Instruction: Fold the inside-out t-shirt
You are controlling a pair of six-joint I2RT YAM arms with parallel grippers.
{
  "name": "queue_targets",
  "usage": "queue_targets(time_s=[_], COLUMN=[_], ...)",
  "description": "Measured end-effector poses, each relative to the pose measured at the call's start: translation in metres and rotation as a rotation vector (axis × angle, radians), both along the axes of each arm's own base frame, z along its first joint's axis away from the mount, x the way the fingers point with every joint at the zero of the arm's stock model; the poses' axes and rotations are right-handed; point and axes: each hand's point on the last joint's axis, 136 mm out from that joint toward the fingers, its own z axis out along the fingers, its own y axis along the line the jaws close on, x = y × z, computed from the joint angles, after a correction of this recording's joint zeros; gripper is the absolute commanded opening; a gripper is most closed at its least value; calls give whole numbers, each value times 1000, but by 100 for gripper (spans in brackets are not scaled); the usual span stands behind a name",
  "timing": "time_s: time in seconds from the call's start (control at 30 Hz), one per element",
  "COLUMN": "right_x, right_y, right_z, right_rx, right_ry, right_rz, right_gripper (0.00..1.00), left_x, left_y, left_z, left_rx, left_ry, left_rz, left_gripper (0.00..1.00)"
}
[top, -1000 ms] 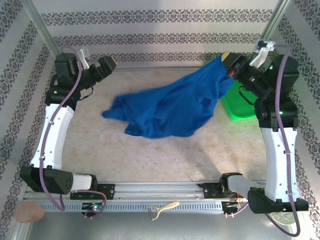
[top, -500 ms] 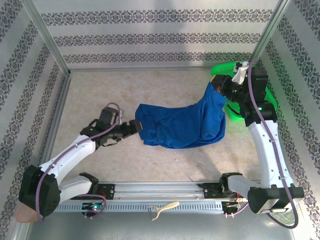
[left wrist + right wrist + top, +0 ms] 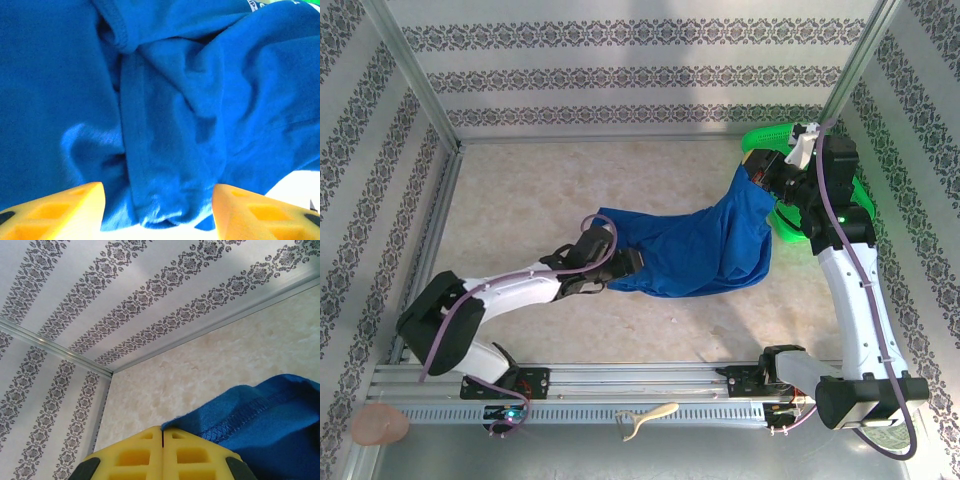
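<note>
One t-shirt point(image 3: 705, 250), one green basket point(image 3: 767, 135), two grippers. The left gripper point(image 3: 157, 189) has its jaws roughly half apart, straddling a bunched fold of blue cloth at the shirt's near-left end. The fold fills the gap, but I cannot tell whether it is pinched. Beyond those jaws the shirt lies rumpled on the table point(image 3: 550, 190) and rises to the right gripper point(image 3: 162, 431). Its jaws are pressed together on a stitched hem and hold that end lifted. The basket sits just behind and beside them.
</note>
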Motion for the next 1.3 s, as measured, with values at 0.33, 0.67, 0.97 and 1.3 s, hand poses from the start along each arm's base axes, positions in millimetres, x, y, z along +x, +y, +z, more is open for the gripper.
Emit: queue_targets(time_s=[0.33,0.67,0.97,1.3], right_x=[0,1,4,7], right_y=[0,0,-11,-36], right_z=[0,1,7,109], right_rx=[0,0,5,79], right_ry=[-1,-7,-15,-198], right_rz=[0,0,-31,-92], right_gripper=[0,0,0,0], left_x=[10,22,54,114], left_y=[-5,-30,-49,121], left_z=[-34,-54,31,362], left_rx=[49,44,-13,-160], left_ry=[46,64,-70,-644], left_rz=[28,1,-50,207], left_gripper=[53,10,0,0])
